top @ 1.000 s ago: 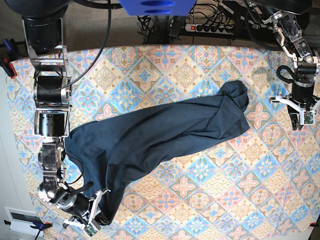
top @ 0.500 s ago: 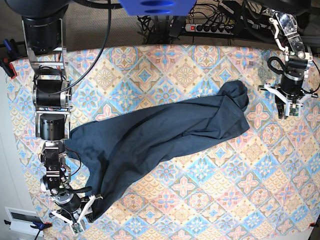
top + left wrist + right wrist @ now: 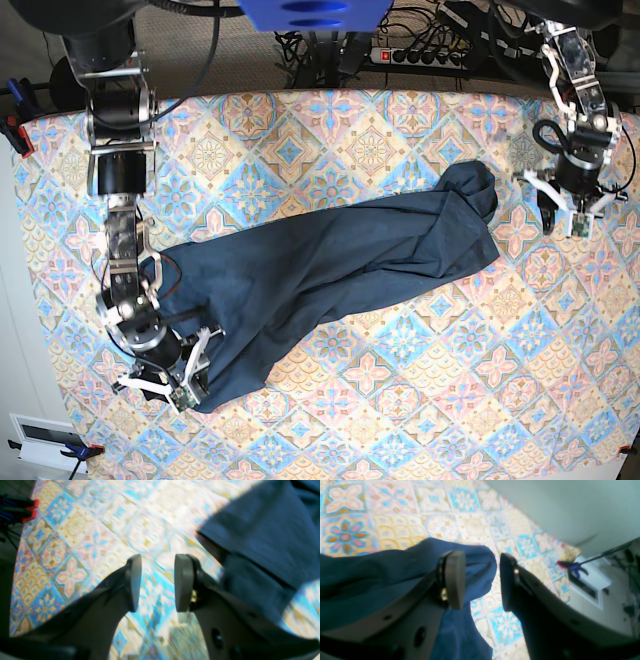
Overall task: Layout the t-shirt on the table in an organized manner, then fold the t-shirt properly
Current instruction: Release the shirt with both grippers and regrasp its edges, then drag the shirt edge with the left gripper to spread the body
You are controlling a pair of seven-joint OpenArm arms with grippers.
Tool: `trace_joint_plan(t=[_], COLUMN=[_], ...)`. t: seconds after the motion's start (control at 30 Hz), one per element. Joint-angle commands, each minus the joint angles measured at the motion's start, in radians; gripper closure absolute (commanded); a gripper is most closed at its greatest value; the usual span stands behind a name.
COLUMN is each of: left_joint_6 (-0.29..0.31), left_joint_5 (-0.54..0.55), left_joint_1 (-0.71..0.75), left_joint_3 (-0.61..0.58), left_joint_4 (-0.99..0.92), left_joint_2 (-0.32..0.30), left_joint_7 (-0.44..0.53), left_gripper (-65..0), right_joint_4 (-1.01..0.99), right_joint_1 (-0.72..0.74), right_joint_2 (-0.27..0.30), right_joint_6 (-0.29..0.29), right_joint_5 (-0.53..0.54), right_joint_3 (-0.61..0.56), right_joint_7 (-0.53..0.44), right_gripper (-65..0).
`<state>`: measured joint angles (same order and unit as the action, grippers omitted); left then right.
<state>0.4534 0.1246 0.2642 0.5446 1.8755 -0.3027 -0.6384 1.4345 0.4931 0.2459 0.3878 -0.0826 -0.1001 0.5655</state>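
Base view, reading from nine o'clock across to three: the right gripper (image 3: pixel 170 378) hangs low at about eight o'clock, over the near end of the t-shirt (image 3: pixel 320 275), which lies as a long rumpled band slanting from seven o'clock up toward two o'clock on the table (image 3: pixel 420 400). Its far end is bunched into a rounded lump near two o'clock. The left gripper (image 3: pixel 565 212) sits at about three o'clock, just beside that lump and apart from it. Right wrist view: the right gripper (image 3: pixel 481 580) has its jaws standing apart with nothing clamped; a rounded fold of navy cloth lies under and behind the nine o'clock finger (image 3: pixel 455 578), though blur makes it hard to say whether the pad touches it. Left wrist view: the left gripper (image 3: pixel 156 582) also has its jaws parted, empty, over bare patterned cloth, the t-shirt (image 3: pixel 262 542) lying off toward two o'clock.
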Motion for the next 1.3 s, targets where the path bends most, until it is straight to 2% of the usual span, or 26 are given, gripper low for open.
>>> trace_joint_plan(t=[0.0, 0.23, 0.37, 0.47, 0.57, 0.67, 0.73, 1.03, 1.1, 1.27], left_joint_6=[-0.002, 0.0, 0.003, 0.003, 0.003, 0.003, 0.003, 0.003, 0.003, 0.0], left_joint_5=[0.008, 0.011, 0.04, 0.195, 0.337, 0.465, 0.508, 0.522, 0.515, 0.513], left_joint_1=[-0.024, -0.15, -0.193, -0.199, -0.208, -0.214, -0.234, -0.291, -0.316, -0.371], left_joint_3=[0.002, -0.067, -0.113, -0.126, -0.097, -0.05, -0.045, -0.085, -0.085, -0.088], left_joint_4=[-0.021, -0.21, -0.238, -0.235, -0.239, -0.296, -0.343, -0.455, -0.483, -0.591], left_joint_2=[-0.023, -0.034, -0.029, -0.036, -0.08, -0.085, -0.086, -0.046, -0.017, 0.009], left_joint_7=[0.012, 0.012, 0.009, -0.08, -0.182, -0.203, -0.203, -0.203, -0.203, -0.203], left_gripper=[-21.8, -21.9, -21.9, -23.6, -29.2, -33.9, -34.3, -34.0, -34.0, -34.0], right_joint_4=[0.055, 0.222, 0.276, 0.286, 0.289, 0.289, 0.291, 0.325, 0.325, 0.34], right_joint_1=[-0.006, -0.201, -0.238, -0.254, -0.281, -0.287, -0.287, -0.287, -0.287, -0.29], right_joint_2=[0.007, 0.007, 0.007, 0.007, 0.01, 0.01, 0.01, 0.01, 0.01, 0.01], right_joint_6=[-0.002, -0.002, -0.002, -0.002, -0.002, -0.002, -0.002, -0.002, -0.002, -0.002], right_joint_5=[0.007, 0.007, 0.007, 0.007, 0.008, 0.008, 0.008, 0.008, 0.008, 0.008], right_joint_3=[0.004, 0.007, 0.009, 0.015, 0.015, 0.015, 0.015, 0.012, 0.012, 0.01], right_joint_7=[-0.011, -0.003, -0.003, -0.003, -0.005, -0.005, -0.005, -0.005, -0.005, -0.005], right_gripper=[-22.2, -22.1, -22.1, -22.1, -22.1, -22.1, -22.1, -22.1, -22.1, -22.1])
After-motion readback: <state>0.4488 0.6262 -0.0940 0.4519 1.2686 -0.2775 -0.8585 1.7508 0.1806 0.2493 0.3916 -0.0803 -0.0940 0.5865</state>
